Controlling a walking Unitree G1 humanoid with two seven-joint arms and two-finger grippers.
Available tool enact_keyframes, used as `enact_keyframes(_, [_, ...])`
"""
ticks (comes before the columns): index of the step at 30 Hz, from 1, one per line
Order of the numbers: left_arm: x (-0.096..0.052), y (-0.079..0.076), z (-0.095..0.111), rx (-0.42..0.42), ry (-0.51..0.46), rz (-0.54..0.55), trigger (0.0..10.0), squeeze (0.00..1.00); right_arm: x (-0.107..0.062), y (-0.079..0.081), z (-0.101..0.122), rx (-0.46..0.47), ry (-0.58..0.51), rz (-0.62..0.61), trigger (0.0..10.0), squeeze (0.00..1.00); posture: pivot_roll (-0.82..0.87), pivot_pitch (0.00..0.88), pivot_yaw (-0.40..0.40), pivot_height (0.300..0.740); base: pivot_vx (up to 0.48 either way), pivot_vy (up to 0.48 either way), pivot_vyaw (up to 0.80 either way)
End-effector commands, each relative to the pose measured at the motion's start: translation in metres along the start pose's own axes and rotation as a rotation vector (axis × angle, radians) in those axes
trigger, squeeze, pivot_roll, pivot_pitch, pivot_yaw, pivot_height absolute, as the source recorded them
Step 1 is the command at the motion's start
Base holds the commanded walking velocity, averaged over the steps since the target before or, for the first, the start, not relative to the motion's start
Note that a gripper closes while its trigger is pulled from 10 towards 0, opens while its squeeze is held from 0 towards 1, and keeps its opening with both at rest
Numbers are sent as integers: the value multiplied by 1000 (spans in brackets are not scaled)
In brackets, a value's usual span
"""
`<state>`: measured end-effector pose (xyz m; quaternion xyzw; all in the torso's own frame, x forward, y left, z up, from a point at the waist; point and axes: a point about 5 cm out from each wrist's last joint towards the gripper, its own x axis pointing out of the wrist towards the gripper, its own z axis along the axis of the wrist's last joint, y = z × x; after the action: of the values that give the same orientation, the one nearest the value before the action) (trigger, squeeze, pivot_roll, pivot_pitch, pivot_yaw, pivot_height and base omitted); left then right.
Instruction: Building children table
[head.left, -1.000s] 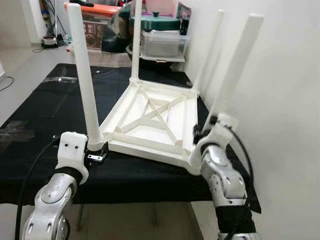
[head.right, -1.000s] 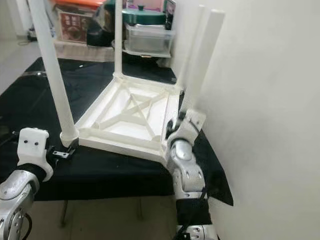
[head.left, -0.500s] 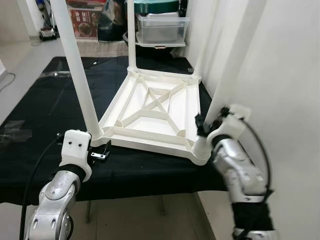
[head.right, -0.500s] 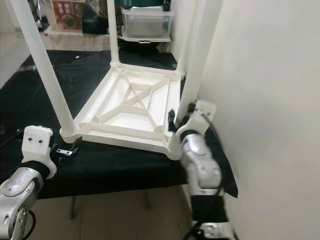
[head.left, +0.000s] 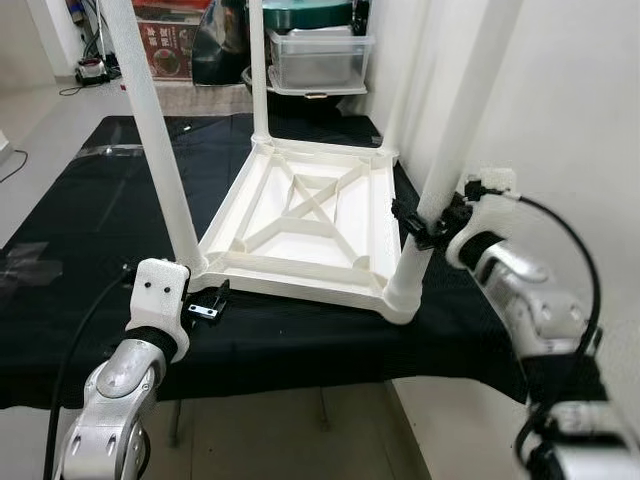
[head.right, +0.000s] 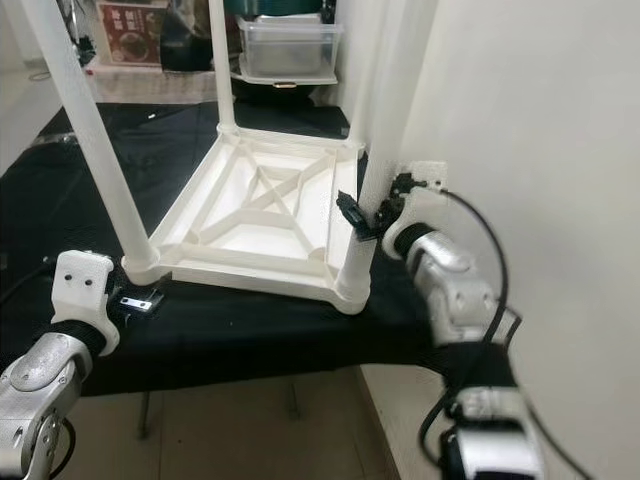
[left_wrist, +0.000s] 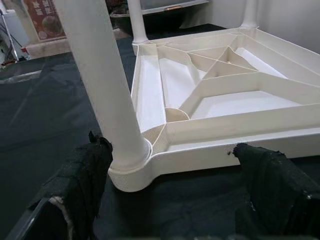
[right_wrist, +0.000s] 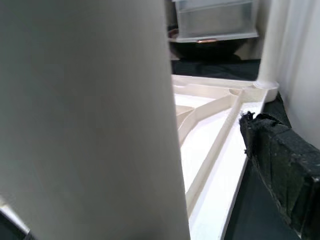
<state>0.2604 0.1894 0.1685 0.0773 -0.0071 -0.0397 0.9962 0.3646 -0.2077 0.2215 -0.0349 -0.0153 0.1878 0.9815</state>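
Table: the white kids' table (head.left: 300, 225) sits upside down on the black-covered bench (head.left: 80, 220), all four legs pointing up.
Risk: the near-right leg (head.left: 440, 170) could be knocked crooked or pop out of its socket if the right arm shoves sideways; the wall's right there at 3 o'clock.
Right gripper (head.left: 425, 222): forearm angled in from 4 o'clock, fingers spread either side of that leg, looks unclamped to me.
Left gripper (left_wrist: 170, 200): low at the 7 o'clock corner, fingers wide apart, straddling the near-left leg (left_wrist: 107, 100) base, holding nothing.

Silver jointed arms, white wrist blocks, black cables, black tool fingers (left_wrist: 272, 182).
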Motion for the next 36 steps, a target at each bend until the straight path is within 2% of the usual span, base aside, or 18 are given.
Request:
enact_keyframes(1, [1, -1, -2, 9, 4, -13, 10000, 0, 1, -5, -3, -20, 14, 12, 10000, 0, 23, 0, -75, 740, 0, 0, 0])
enact_keyframes(4, [2, -1, -1, 10, 2, -12, 10000, 0, 3, -9, -2, -21, 9, 35, 10000, 0, 30, 0, -79, 740, 0, 0, 0])
enact_keyframes(5, [2, -1, 0, 11, -1, -12, 10000, 0, 4, -11, -1, -11, 10, 74, 4706, 0, 34, 0, -81, 740, 0, 0, 0])
enact_keyframes(8, [2, -1, 0, 11, -1, -12, 10000, 0, 4, -11, -1, -11, 10, 74, 4706, 0, 34, 0, -81, 740, 0, 0, 0])
enact_keyframes(9, [3, 0, 0, 12, -4, -12, 10000, 0, 4, -13, -1, -2, 12, 116, 1059, 0, 37, 0, -83, 740, 0, 0, 0])
enact_keyframes(11, [3, 0, 1, 13, -6, -12, 10000, 0, 4, -14, -6, 27, 28, 156, 0, 0, 41, 0, -87, 740, 0, 0, 0])
enact_keyframes(17, [5, -1, 2, 13, -11, -15, 10000, 0, 6, -18, -19, 93, 63, 121, 0, 0, 43, 0, -88, 740, 0, 0, 0])
enact_keyframes(18, [5, -1, 2, 13, -13, -17, 10000, 0, 9, -24, -25, 105, 90, -47, 0, 0, 45, 0, -92, 740, 0, 0, 0])
enact_keyframes(19, [5, -1, 2, 13, -13, -17, 10000, 0, 9, -24, -25, 105, 90, -47, 0, 0, 45, 0, -92, 740, 0, 0, 0])
enact_keyframes(20, [5, 0, 2, 13, -15, -18, 10000, 0, 9, -31, -31, 121, 125, -275, 0, 0, 45, 0, -92, 740, 0, 0, 0])
enact_keyframes(21, [5, 0, 2, 13, -15, -18, 10000, 0, 9, -31, -31, 121, 125, -275, 0, 0, 45, 0, -92, 740, 0, 0, 0])
enact_keyframes(22, [6, 0, 2, 13, -14, -17, 10000, 0, 5, -32, -40, 142, 174, -514, 0, 0, 42, 0, -90, 740, 0, 0, 0])
enact_keyframes(24, [6, 0, 2, 13, -14, -17, 10000, 0, 5, -32, -40, 142, 174, -514, 0, 0, 42, 0, -90, 740, 0, 0, 0])
enact_keyframes(25, [7, -1, 2, 9, -15, -16, 10000, 0, -2, -20, -48, 171, 204, -697, 0, 0, 38, 0, -90, 740, 0, 0, 0])
enact_keyframes(26, [9, -3, 1, 7, -13, -16, 10000, 0, -4, 10, -57, 225, 238, -767, 0, 0, 34, 0, -77, 740, 0, 0, 0])
enact_keyframes(29, [11, -5, 0, 5, -13, -17, 10000, 0, -6, 31, -61, 267, 257, -790, 0, 0, 34, 0, -77, 740, 0, 0, 0])
enact_keyframes(31, [17, -9, -2, 4, -8, -22, 10000, 0, 1, 66, -61, 295, 268, -741, 0, 0, 30, 0, -82, 740, 0, 0, 0])
enact_keyframes(36, [20, -9, -6, -7, 6, -18, 10000, 0, 11, 75, -52, 276, 252, -672, 0, 0, 21, 0, -88, 740, 0, 0, 0])
